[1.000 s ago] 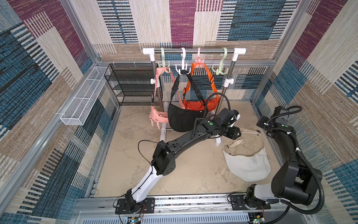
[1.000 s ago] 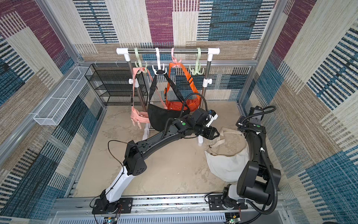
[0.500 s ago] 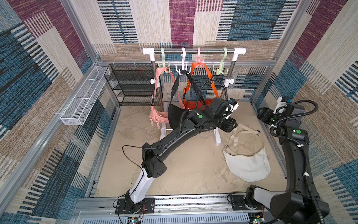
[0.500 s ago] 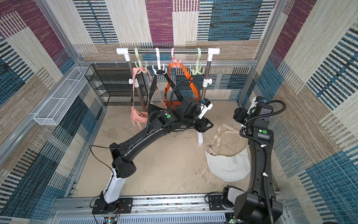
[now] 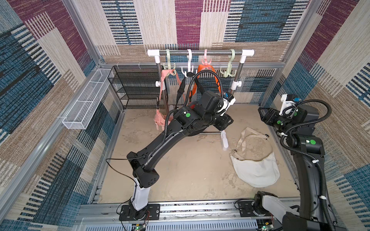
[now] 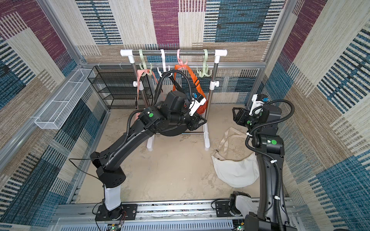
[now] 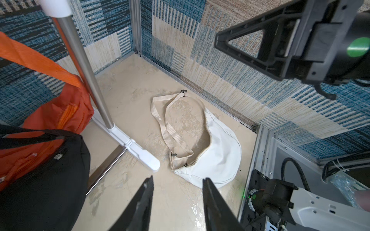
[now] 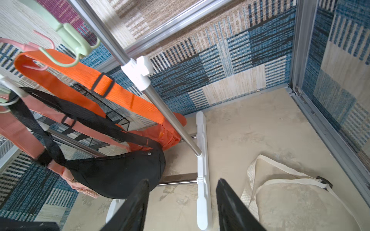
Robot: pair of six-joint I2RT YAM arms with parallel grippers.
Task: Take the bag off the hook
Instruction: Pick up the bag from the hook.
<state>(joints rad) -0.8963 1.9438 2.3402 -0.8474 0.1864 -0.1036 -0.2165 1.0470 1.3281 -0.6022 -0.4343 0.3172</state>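
A cream bag [image 5: 254,166] [image 6: 234,172] [image 7: 216,156] lies flat on the floor at the right, its strap [image 8: 249,186] spread loose. On the rack rail [image 5: 200,53] the right-hand green hook [image 5: 230,70] [image 8: 78,44] carries nothing. An orange bag [image 7: 60,112] [image 8: 166,136], a black bag [image 8: 118,176] [image 7: 50,180] and a pink bag [image 5: 159,120] hang from the other hooks. My left gripper [image 5: 226,122] [image 7: 178,179] is open and empty, in the air beside the rack's right post. My right gripper [image 5: 262,116] [image 8: 183,181] is open and empty, raised near the right wall.
A black wire shelf [image 5: 136,88] stands behind the rack on the left. A white wire basket [image 5: 84,106] is fixed to the left wall. The rack's white foot [image 5: 224,140] sits just left of the cream bag. Patterned walls enclose the floor.
My left gripper has drawn back from the cream bag toward the rack and upward. My right arm has risen from low beside the bag. Both pairs of jaws have narrowed.
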